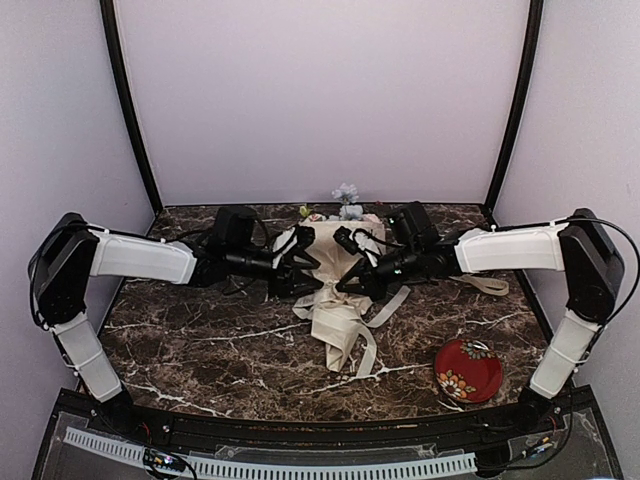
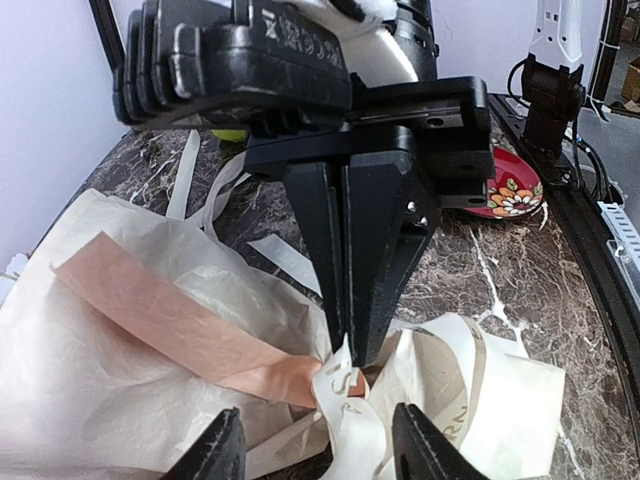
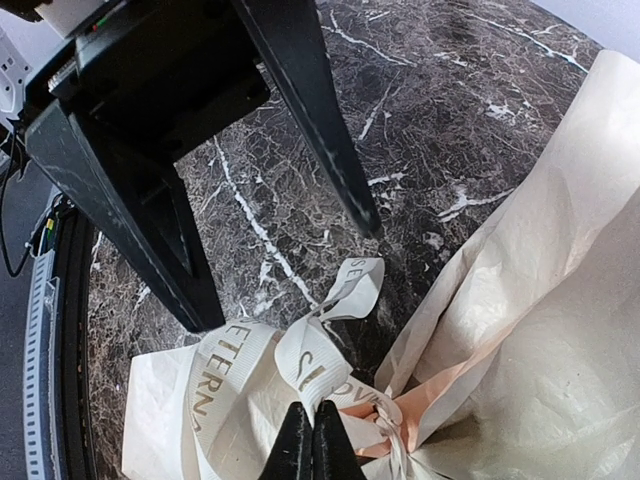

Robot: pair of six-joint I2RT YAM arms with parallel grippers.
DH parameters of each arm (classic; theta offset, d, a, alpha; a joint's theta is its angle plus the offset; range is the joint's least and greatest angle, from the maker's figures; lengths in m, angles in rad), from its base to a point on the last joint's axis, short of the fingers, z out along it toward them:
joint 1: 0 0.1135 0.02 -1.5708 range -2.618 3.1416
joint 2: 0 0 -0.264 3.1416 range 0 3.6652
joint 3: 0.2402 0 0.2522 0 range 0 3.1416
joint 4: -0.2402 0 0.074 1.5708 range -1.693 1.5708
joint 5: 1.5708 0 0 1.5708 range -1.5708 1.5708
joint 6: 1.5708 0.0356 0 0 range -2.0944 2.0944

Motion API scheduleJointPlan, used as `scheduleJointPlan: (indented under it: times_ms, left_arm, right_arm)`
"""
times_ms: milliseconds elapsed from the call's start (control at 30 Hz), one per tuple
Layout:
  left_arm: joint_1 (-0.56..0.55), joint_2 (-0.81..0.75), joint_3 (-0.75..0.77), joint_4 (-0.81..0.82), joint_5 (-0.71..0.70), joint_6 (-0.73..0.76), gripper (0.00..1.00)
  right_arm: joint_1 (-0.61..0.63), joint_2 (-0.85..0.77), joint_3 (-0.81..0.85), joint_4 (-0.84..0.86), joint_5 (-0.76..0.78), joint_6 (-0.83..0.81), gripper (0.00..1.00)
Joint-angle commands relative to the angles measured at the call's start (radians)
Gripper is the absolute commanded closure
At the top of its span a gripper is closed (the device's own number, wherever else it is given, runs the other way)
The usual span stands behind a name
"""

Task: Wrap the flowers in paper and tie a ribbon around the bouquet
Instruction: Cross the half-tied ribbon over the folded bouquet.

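The bouquet (image 1: pixel 333 262) lies mid-table, a cream paper (image 2: pixel 110 370) cone with a peach fold (image 2: pixel 180 325). Its flowers (image 1: pixel 346 200) show at the far end. The cream ribbon (image 3: pixel 335 345), printed with gold letters, is looped round the cone's narrow neck. My right gripper (image 3: pixel 312 448) is shut on a ribbon loop right at that neck. In the left wrist view it comes down from above as two closed fingers (image 2: pixel 375 300). My left gripper (image 2: pixel 325 450) stands open just beside the knot, its fingers straddling the ribbon without touching it.
A red flowered plate (image 1: pixel 468 370) sits near the right front edge. A ribbon tail (image 1: pixel 490 285) trails right under the right arm, and more loops (image 1: pixel 345 335) lie in front of the cone. A lime-green round thing (image 2: pixel 230 133) lies behind the right gripper.
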Motion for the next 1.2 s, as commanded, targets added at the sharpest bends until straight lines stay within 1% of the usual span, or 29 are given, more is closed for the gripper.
scheduleJointPlan:
  times_ms: [0, 100, 133, 167, 200, 267, 300, 367, 433, 500, 567, 600, 767, 800, 833, 900, 933, 1167]
  left_arm:
    - [0.008, -0.086, -0.029, -0.076, 0.012, 0.022, 0.52]
    - [0.007, -0.113, -0.059, -0.132, 0.040, 0.042, 0.65]
    - [0.008, -0.119, -0.078, -0.137, 0.028, 0.041, 0.67]
    - [0.008, -0.121, -0.096, -0.138, 0.005, 0.041, 0.66]
    - [0.009, -0.122, -0.119, -0.133, -0.024, 0.041, 0.61]
    - [0.022, -0.107, -0.160, -0.110, -0.073, 0.052, 0.37]
    - [0.028, -0.093, -0.166, -0.111, -0.104, 0.055, 0.28]
    - [0.037, -0.060, -0.150, -0.125, -0.160, 0.066, 0.18]
    - [0.042, -0.019, -0.132, -0.126, -0.197, 0.087, 0.13]
    - [0.043, 0.024, -0.105, -0.139, -0.205, 0.110, 0.11]
    - [0.043, 0.066, -0.078, -0.159, -0.206, 0.122, 0.03]
    - [0.042, 0.082, -0.072, -0.156, -0.200, 0.123, 0.01]
    - [0.042, 0.146, -0.063, -0.130, -0.165, 0.122, 0.01]
    - [0.041, 0.154, -0.065, -0.113, -0.171, 0.114, 0.02]
    - [0.040, 0.161, -0.066, -0.096, -0.180, 0.102, 0.05]
    - [0.040, 0.177, -0.063, -0.085, -0.195, 0.092, 0.14]
    - [0.041, 0.183, -0.063, -0.084, -0.198, 0.088, 0.21]
    - [0.042, 0.145, -0.105, -0.047, -0.231, 0.070, 0.83]
  right_arm:
    - [0.004, -0.034, -0.008, 0.018, -0.005, 0.014, 1.00]
    - [0.004, -0.029, -0.006, 0.017, -0.006, 0.016, 1.00]
    - [0.004, -0.029, -0.006, 0.015, -0.006, 0.017, 1.00]
    - [0.003, -0.029, -0.006, 0.015, -0.005, 0.017, 1.00]
    - [0.003, -0.032, -0.007, 0.015, -0.004, 0.017, 1.00]
    - [0.003, -0.038, -0.011, 0.017, -0.004, 0.018, 1.00]
    - [0.003, -0.041, -0.014, 0.019, -0.004, 0.018, 1.00]
    - [0.001, -0.041, -0.012, 0.013, -0.005, 0.018, 1.00]
    - [0.001, -0.038, -0.011, 0.010, -0.005, 0.019, 1.00]
    - [0.001, -0.038, -0.011, 0.012, -0.004, 0.022, 1.00]
    - [0.001, -0.038, -0.014, 0.017, -0.004, 0.028, 1.00]
    - [0.001, -0.039, -0.016, 0.020, -0.005, 0.030, 1.00]
    - [0.000, -0.040, -0.015, 0.020, -0.006, 0.034, 1.00]
    - [0.000, -0.041, -0.016, 0.018, -0.005, 0.034, 1.00]
    - [0.000, -0.042, -0.017, 0.019, -0.005, 0.034, 1.00]
    - [0.000, -0.043, -0.018, 0.019, -0.006, 0.035, 1.00]
    - [0.000, -0.044, -0.019, 0.020, -0.004, 0.035, 1.00]
    - [-0.003, -0.054, -0.017, 0.010, -0.006, 0.036, 1.00]
